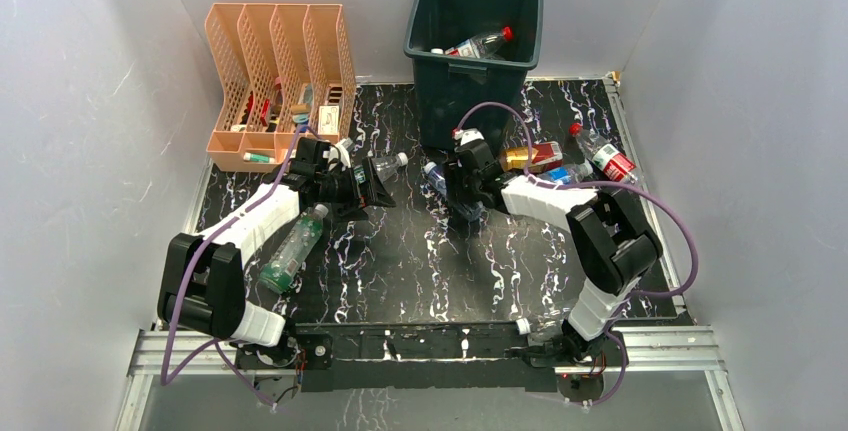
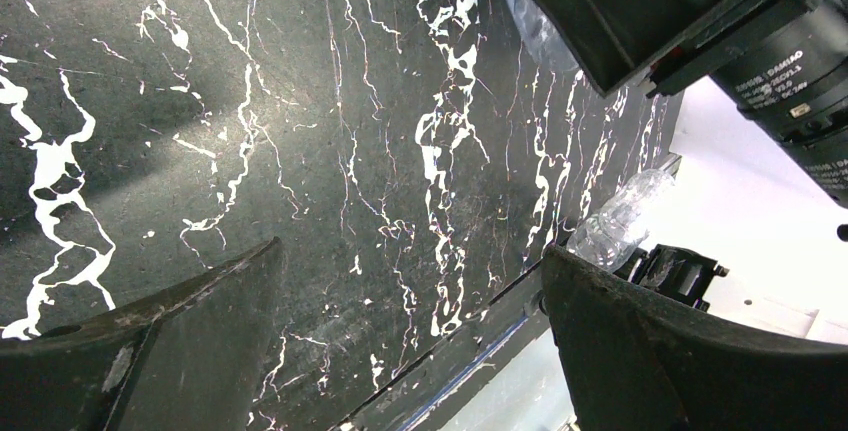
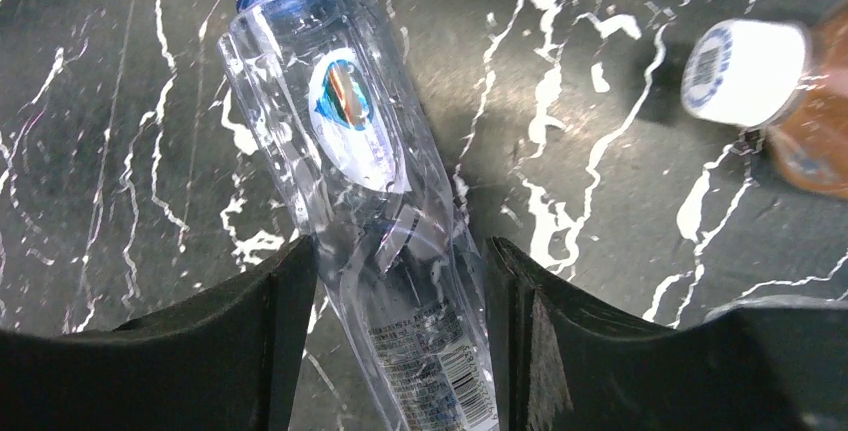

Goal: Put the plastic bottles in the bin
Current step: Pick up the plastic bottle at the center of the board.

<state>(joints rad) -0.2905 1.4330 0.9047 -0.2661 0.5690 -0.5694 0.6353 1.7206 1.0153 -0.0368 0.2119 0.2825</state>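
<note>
**Two arms at work over the bottle-strewn table.** My right gripper (image 3: pixel 400 251) was low over the black marbled table (image 3: pixel 600 251). A clear white-capped bottle (image 3: pixel 365 181) lay flat between its jaws, cap pointing away from me. One finger (image 3: pixel 270 341) touched the bottle's side and the other sat just beside it. I could not tell whether the jaws were pinching the bottle or merely flanking it. Beyond the jaws and off to one side lay an orange bottle (image 3: pixel 815 141) with a white cap, apart from the one between them.

My left gripper (image 2: pixel 410 261) hung over bare table, its jaws spread wide with nothing between them. Past those jaws, at the table's near edge, a stray bottle (image 2: pixel 620 219) lay close to the base of my right arm.

Seen from above, the dark green bin (image 1: pixel 425 51) stood at the far edge of the table, beyond my right jaws and apart from them. A red-capped bottle (image 1: pixel 480 44) was already inside it. The orange bottle lay between those jaws and the far right corner, together with a blue-labelled bottle (image 1: pixel 568 173) and a red-labelled bottle (image 1: pixel 605 159). A green-labelled bottle (image 1: pixel 293 248) lay behind my left jaws, alongside that arm. A bare clear bottle (image 1: pixel 385 163) lay just beyond them. A peach file organizer (image 1: pixel 275 81) stood further off, at the far left.
</note>
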